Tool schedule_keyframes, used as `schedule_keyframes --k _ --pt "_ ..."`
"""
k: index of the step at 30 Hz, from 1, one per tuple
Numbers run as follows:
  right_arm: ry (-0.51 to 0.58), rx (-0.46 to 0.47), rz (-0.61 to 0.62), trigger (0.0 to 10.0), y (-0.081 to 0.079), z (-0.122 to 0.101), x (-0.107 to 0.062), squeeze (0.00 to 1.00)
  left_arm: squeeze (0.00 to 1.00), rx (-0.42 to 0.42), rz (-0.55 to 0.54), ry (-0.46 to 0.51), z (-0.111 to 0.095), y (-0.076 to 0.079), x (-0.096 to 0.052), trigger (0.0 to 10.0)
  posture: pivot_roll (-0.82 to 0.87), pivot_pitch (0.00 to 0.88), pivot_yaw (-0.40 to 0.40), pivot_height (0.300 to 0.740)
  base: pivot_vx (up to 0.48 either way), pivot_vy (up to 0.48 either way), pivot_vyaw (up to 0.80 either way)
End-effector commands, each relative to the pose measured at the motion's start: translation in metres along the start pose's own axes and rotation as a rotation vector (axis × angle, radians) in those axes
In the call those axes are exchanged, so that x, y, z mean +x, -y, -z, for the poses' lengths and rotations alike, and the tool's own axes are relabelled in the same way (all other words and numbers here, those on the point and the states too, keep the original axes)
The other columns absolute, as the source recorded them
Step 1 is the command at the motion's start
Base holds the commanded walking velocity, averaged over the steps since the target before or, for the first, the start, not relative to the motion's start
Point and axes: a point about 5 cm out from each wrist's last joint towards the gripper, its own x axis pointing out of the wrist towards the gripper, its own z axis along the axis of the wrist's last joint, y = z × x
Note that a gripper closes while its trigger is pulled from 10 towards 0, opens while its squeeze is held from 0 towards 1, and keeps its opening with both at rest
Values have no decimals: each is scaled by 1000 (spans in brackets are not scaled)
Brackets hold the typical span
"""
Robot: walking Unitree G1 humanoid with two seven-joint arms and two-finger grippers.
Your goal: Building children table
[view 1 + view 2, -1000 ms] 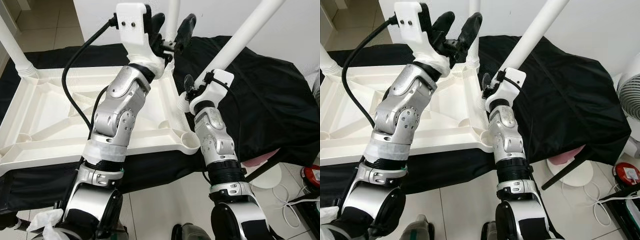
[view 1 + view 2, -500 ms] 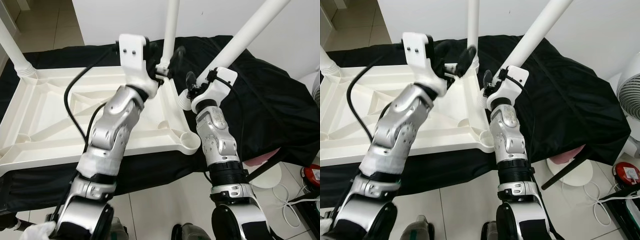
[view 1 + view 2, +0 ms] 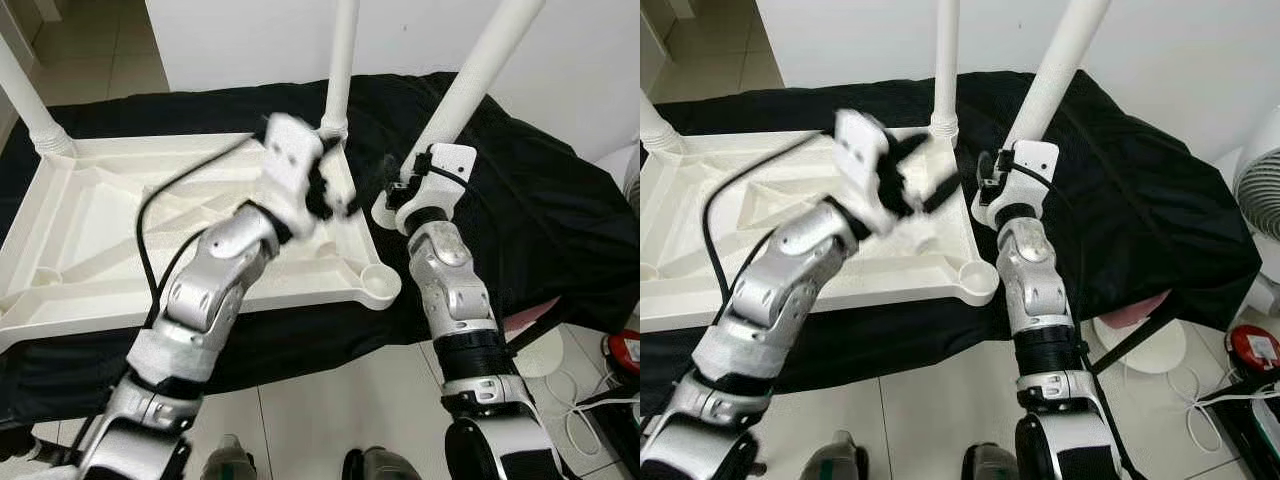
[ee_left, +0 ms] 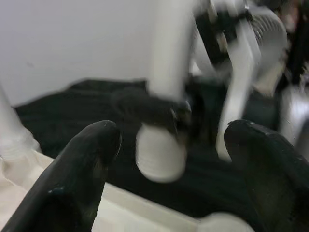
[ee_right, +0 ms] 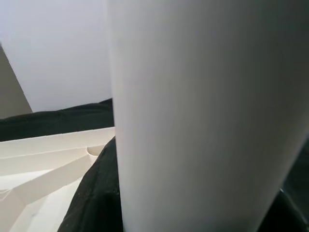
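Note:
The white tabletop (image 3: 90, 250) lies upside down on a black cloth. Two white legs stand in its far corners, one on the left (image 3: 30, 105) and one on the right (image 3: 341, 60). My right gripper (image 3: 397, 188) is shut on a third table leg (image 3: 478, 75). That leg tilts clearly to the right, and its lower end (image 4: 159, 157) hangs over the cloth just beyond the empty near-right corner socket (image 3: 378, 283). My left gripper (image 3: 333, 192) is blurred over the tabletop's right side. It is open, with its fingertips (image 4: 89, 154) wide apart and nothing between them.
The black cloth (image 3: 540, 210) drapes over the support to the right. On the tiled floor at the right are a white round base (image 3: 537, 352), a red object (image 3: 625, 355), cables and a fan (image 3: 1260, 190). A white wall stands close behind.
My left arm has swung down from beside the far-right leg to low over the tabletop. My right gripper has shifted a little to the right, bringing its leg more upright.

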Motion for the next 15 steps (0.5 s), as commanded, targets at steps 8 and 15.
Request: schedule_keyframes --k 8,15 --pt "8 -86 -28 10000 -1 -1 -7 0 0 64 197 -214 30 19 -16 10000 39 0 -22 740 0 0 0" --pt "-2 -104 -16 10000 0 1 -10 0 0 100 263 -422 60 20 -32 10000 32 0 -10 740 0 0 0"
